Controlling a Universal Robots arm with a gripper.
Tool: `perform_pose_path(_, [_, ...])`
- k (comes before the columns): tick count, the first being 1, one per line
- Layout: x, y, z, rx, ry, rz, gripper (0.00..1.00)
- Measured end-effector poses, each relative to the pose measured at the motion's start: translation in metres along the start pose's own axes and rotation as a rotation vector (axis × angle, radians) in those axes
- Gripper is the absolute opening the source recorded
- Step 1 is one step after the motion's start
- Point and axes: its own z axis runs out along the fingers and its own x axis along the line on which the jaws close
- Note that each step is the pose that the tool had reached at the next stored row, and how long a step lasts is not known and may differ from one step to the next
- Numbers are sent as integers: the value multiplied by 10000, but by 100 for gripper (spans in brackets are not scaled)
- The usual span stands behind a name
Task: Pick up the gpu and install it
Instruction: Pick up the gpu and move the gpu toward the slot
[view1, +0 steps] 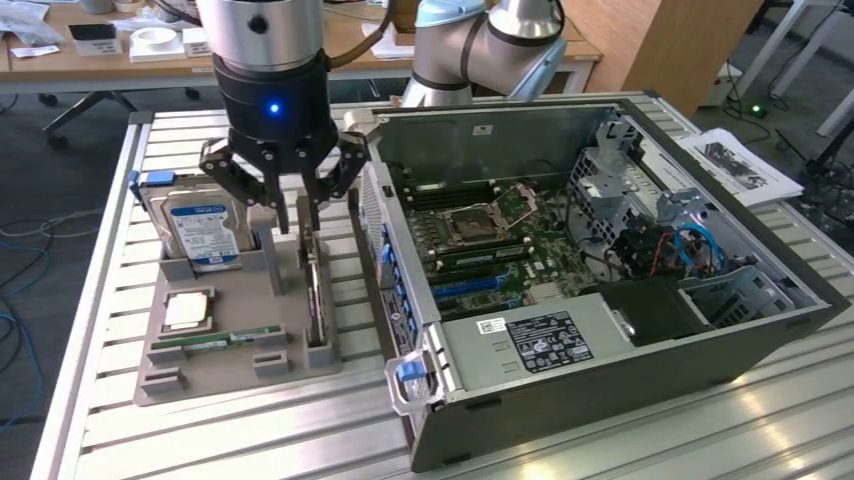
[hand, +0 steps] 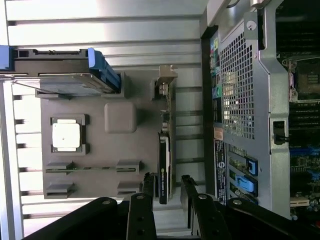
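1. The gripper (view1: 294, 205) (hand: 167, 186) has its jaws apart and holds nothing. It hangs over the gpu (view1: 315, 290) (hand: 163, 165) with one finger lined up on each side. The wrist view shows a gap between the card and one finger.
2. The gpu stands on edge in a slot of the grey tray (view1: 227, 375) (hand: 95, 150), on the side nearest the PC case (view1: 601, 380) (hand: 240, 100). Its silver bracket (hand: 165, 80) is at the hard-drive end.
3. Risk: the fingers sit toward the dark end, away from the bracket. An off-centre clamp would likely let the card tilt or swing on the lift.
4. Risk: the card is thin. If one finger touches first, it gets pushed sideways and could bind in the slot, and the tray could then come up with it.
5. Risk: the bracket tab could snag on the slot or the case rim.
6. Tight spots: the case's rear wall is just beside the tray on one side of the card. A grey post (view1: 276, 262) (hand: 120, 117) stands near it on the other side, so finger room is limited.
7. Also on the tray and well clear of the fingers: hard drive (view1: 200, 235) (hand: 65, 75), CPU (view1: 187, 312) (hand: 66, 135), RAM stick (view1: 220, 340).
8. The case lies open with its motherboard (view1: 487, 250) exposed. Cables (view1: 681, 245) are bunched at the exterior view's right.
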Motion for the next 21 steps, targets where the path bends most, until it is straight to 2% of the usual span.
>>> perform_pose_path(5, [6,-4,87,2,1,0,36])
perform_pose_path(15, [6,-4,91,7,0,-1,37])
perform_pose_path(16, [6,-4,91,8,0,0,43])
perform_pose_path(21, [8,-6,170,5,0,0,43])
